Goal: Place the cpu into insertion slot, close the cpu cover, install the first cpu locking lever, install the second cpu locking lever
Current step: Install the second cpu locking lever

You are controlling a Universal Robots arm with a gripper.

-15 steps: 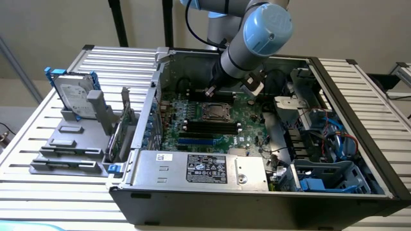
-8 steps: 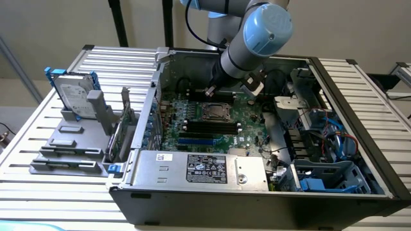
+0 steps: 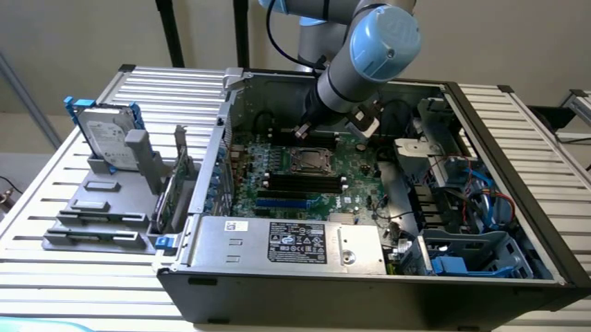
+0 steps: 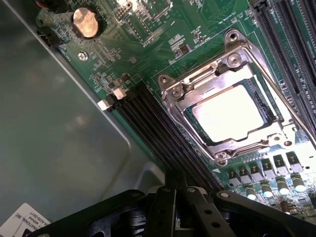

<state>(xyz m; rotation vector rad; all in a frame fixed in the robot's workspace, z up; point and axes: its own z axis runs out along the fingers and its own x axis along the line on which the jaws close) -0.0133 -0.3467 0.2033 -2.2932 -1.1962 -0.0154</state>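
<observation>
The cpu (image 4: 228,111) lies flat in the insertion slot (image 4: 197,129), its silvery top glaring with reflected light. The cpu cover (image 4: 197,81), a silver frame plate, is folded down around it, and the cpu shows through its window. A thin metal lever (image 4: 292,114) runs along one side of the frame. My gripper (image 4: 175,183) is shut with nothing between its black fingers, and it hovers off the socket beside the black memory slots (image 4: 158,133). In the exterior view the gripper (image 3: 304,130) hangs just beyond the socket (image 3: 309,160) inside the open computer case.
Green motherboard (image 4: 148,39) surrounds the socket, with a coin battery (image 4: 87,22) nearby. The case wall (image 4: 54,133) stands close beside the gripper. A power supply (image 3: 286,242) sits at the case front, drive cages and cables (image 3: 461,200) at the exterior view's right, a hard drive (image 3: 106,135) outside.
</observation>
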